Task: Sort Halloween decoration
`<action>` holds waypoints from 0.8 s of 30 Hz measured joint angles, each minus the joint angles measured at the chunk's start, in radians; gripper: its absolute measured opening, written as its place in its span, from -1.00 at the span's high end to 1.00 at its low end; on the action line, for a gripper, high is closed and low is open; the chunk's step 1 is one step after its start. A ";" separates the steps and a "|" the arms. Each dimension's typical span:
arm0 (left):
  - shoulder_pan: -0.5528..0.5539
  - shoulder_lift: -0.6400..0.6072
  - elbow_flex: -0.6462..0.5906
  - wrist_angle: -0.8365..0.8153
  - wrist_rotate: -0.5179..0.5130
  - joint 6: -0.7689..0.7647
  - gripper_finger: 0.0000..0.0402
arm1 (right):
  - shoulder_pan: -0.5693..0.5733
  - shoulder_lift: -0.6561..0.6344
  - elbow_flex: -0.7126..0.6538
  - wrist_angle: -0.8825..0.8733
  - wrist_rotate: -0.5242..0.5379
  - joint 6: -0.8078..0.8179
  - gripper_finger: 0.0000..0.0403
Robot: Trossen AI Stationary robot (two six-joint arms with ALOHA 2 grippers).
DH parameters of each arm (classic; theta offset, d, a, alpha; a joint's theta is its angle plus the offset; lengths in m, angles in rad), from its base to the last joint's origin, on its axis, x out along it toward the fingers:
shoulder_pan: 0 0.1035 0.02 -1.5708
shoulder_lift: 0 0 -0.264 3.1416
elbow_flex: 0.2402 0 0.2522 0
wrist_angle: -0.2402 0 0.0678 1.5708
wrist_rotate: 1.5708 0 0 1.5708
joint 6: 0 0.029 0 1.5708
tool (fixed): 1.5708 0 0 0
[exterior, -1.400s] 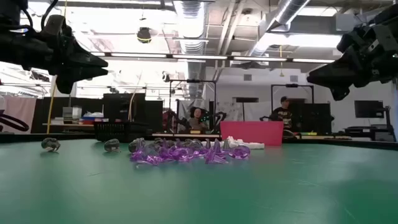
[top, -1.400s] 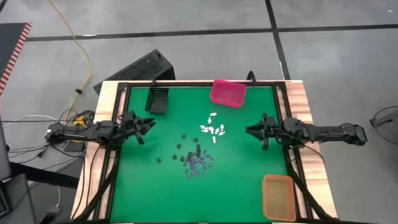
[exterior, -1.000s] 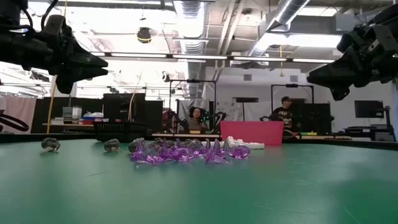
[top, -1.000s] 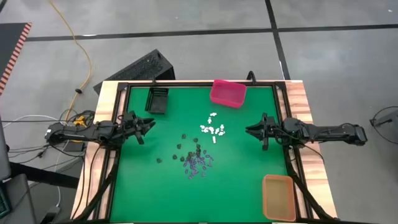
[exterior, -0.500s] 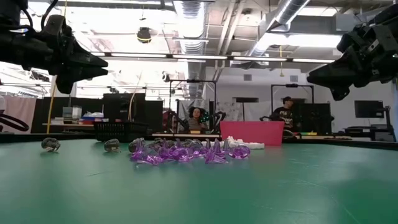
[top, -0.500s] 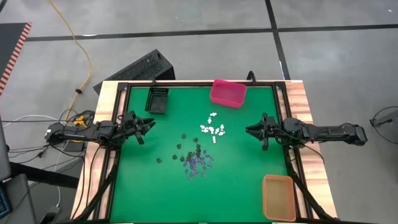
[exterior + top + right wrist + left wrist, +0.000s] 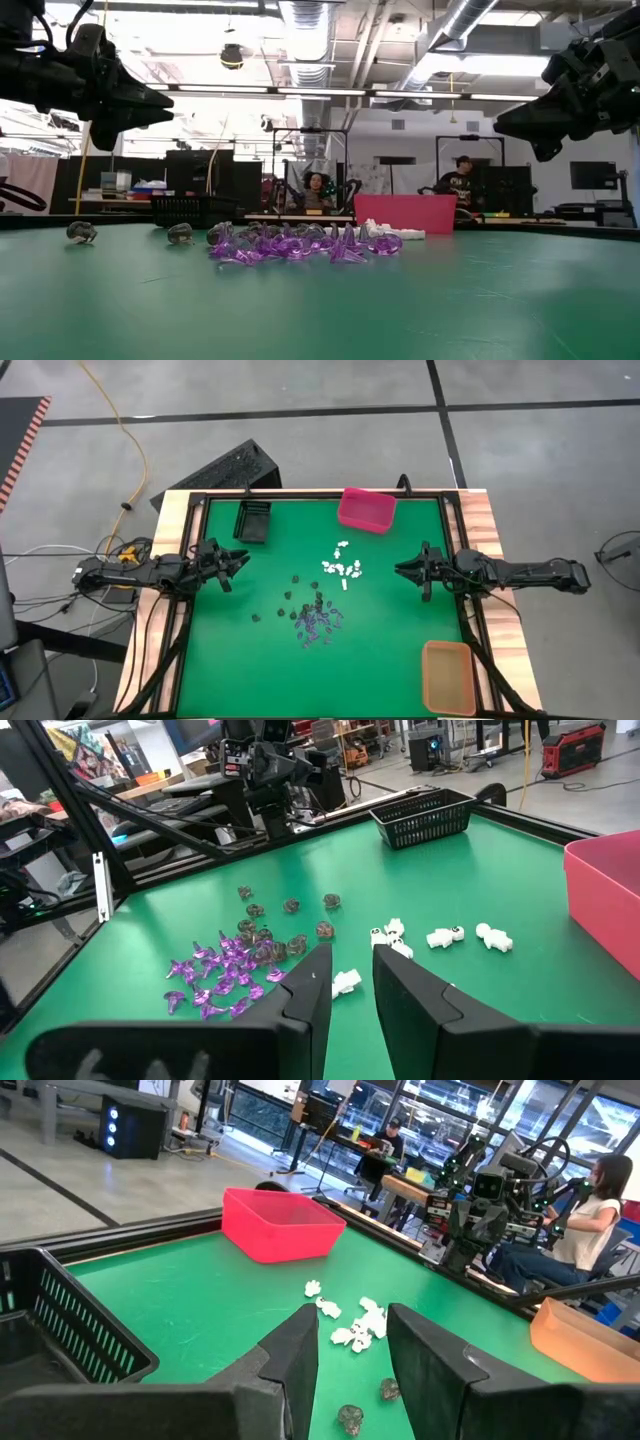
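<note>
The trinkets (image 7: 322, 600) lie loose mid-tabletop (image 7: 390, 650): white ones (image 7: 343, 568) nearest the pink bin (image 7: 366, 509), black (image 7: 297, 595) and purple (image 7: 318, 625) nearer the front. Left end effector (image 7: 240, 562) hovers at the left edge, right end effector (image 7: 404, 570) at the right edge; both are parted, grasping nothing.

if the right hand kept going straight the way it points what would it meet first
Probably the white trinkets: the right hand sits at the table's right edge, empty, aimed at that cluster. It is raised above the mat, so a level path may pass over them.
</note>
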 joint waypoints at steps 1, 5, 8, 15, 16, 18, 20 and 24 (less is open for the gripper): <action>0.000 0.000 0.000 0.000 0.000 0.000 0.44 | 0.000 0.000 0.000 0.000 0.000 0.000 0.47; 0.000 0.000 0.000 0.000 0.000 -0.005 0.44 | 0.000 0.000 0.000 0.000 0.000 0.000 0.47; 0.000 0.000 0.000 0.000 0.000 -0.003 0.44 | 0.000 0.000 0.000 0.000 0.000 0.000 0.47; 0.000 0.000 0.000 0.000 0.000 -0.119 0.44 | 0.000 0.000 0.000 0.000 0.000 0.000 0.47; 0.000 0.000 0.000 0.000 0.000 -0.145 0.44 | 0.000 0.000 0.000 0.000 0.000 0.000 0.47; 0.000 0.000 0.000 0.000 0.000 -0.191 0.44 | 0.000 0.000 0.000 0.000 0.003 -0.014 0.47; 0.000 0.000 0.000 0.000 0.000 -0.219 0.44 | -0.001 0.000 0.000 0.001 0.013 -0.042 0.47; 0.000 0.000 0.000 0.000 -0.018 -0.230 0.44 | 0.001 0.000 0.000 0.003 0.002 0.022 0.47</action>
